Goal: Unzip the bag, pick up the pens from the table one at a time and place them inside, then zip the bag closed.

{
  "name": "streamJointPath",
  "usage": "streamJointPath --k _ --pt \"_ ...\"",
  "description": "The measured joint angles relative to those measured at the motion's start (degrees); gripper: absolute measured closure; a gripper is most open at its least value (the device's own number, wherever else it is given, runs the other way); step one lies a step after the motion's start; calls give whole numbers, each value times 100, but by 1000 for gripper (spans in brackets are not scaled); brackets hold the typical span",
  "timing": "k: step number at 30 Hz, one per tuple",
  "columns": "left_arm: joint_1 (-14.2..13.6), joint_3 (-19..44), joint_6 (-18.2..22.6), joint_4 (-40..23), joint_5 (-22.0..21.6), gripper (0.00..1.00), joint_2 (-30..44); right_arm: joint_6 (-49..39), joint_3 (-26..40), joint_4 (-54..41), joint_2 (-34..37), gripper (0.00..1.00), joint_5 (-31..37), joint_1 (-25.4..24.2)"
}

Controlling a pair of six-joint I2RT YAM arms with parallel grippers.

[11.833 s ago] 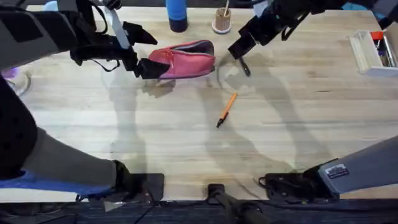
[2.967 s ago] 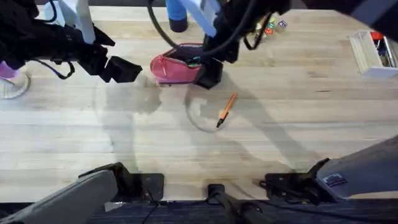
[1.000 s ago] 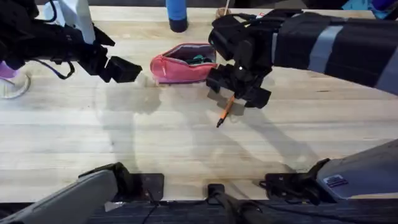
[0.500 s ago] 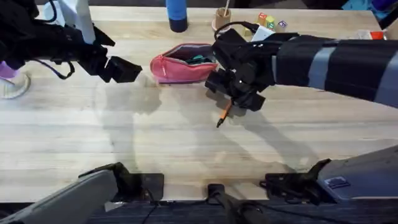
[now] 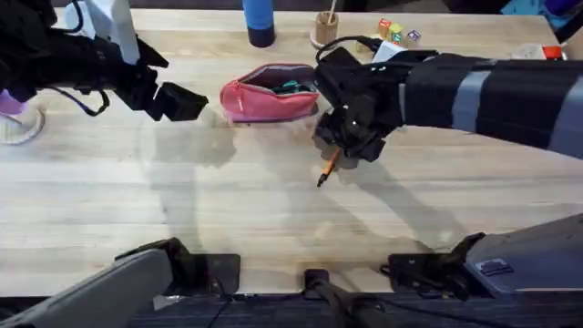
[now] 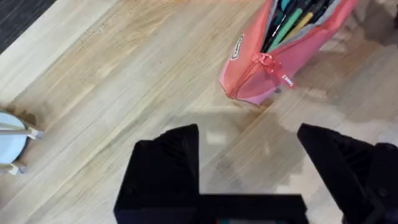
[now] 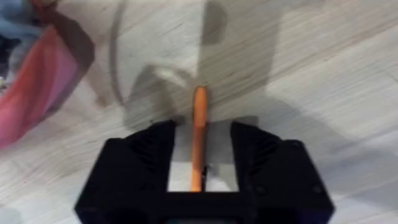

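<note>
The pink-red bag lies unzipped at the back middle of the table, with green and dark pens showing in its mouth. In the left wrist view the bag gapes open a short way beyond my left gripper, which is open and holds nothing. My left gripper hovers just left of the bag. The orange pen lies in front of the bag. My right gripper is low over its upper end. The orange pen runs between the open right gripper, with a gap on each side.
A blue bottle, a cup of wooden sticks and small coloured blocks stand along the far edge. A clear glass sits at the far left. The near half of the table is bare wood.
The right gripper left the bag's mouth, moved toward the near edge, and came down astride the orange pen. The left arm has risen and moved aside; the bag has stayed put.
</note>
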Motion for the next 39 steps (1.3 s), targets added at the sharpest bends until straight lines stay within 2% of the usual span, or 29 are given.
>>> streamJointPath --k 5,9,20,27,33,39 --pt "0 0 0 0 0 7 0 -1 -31 -123 -15 760 122 -12" --pt "0 0 0 0 0 7 0 -14 -40 -143 -29 950 115 -68" --pt "0 0 0 0 0 7 0 -546 25 -170 -48 973 -173 -313" --pt "0 0 0 0 0 7 0 -1541 525 2 -61 971 28 -372" --pt "0 0 0 0 0 7 0 -2409 896 10 -428 971 410 -372" --pt "0 0 0 0 0 7 0 -3531 987 424 -675 971 557 -376"
